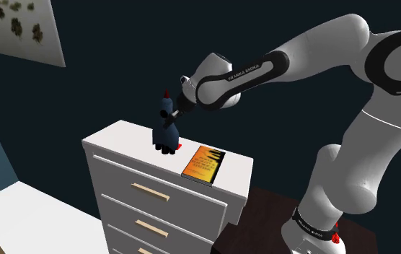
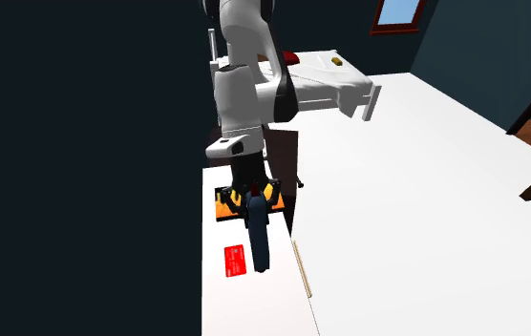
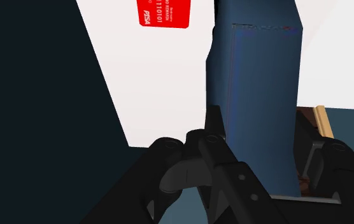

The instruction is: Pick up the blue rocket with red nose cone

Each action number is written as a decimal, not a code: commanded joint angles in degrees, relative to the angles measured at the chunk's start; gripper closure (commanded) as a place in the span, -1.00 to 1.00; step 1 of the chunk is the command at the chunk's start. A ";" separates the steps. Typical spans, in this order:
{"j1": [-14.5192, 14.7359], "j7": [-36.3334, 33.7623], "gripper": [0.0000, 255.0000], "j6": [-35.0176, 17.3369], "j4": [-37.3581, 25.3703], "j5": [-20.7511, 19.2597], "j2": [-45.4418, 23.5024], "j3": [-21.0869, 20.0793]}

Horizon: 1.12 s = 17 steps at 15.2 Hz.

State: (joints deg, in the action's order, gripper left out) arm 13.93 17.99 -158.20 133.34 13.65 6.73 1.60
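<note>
1. As the wrist view looks along the hand, the gripper [image 3: 261, 127] is clenched on the blue rocket [image 3: 258, 70]. One black finger [image 3: 212, 127] presses its blue body, the other stands at the opposite side, and the body fills the gap between them.
2. Rocket attitude: roughly upright in the grasp, with the red nose cone [image 1: 166, 93] above the gripper and the dark base below it. Whether the base touches the surface underneath cannot be told.
3. Red card [image 3: 164, 13]: flat, close beside the gripped rocket. It carries white print, including a row of ones and zeros; the remainder is not legible.
4. Orange book [image 1: 203, 162]: flat, near the gripper, toward the arm's stand.
5. Arm link [image 1: 246, 72] behind the hand: lettered "FRANKA EMIKA".
6. White dresser [image 1: 120, 141]: below the gripper, bearing card and book, its drawers fitted with pale bar handles [image 1: 151, 191].
</note>
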 commanded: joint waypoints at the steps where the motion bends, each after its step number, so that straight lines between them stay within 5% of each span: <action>1: -0.08 -0.31 1.00 0.76 -0.26 -0.33 0.45 -0.04; 17: -1.18 -3.80 1.00 11.67 -7.00 -3.80 4.71 -0.44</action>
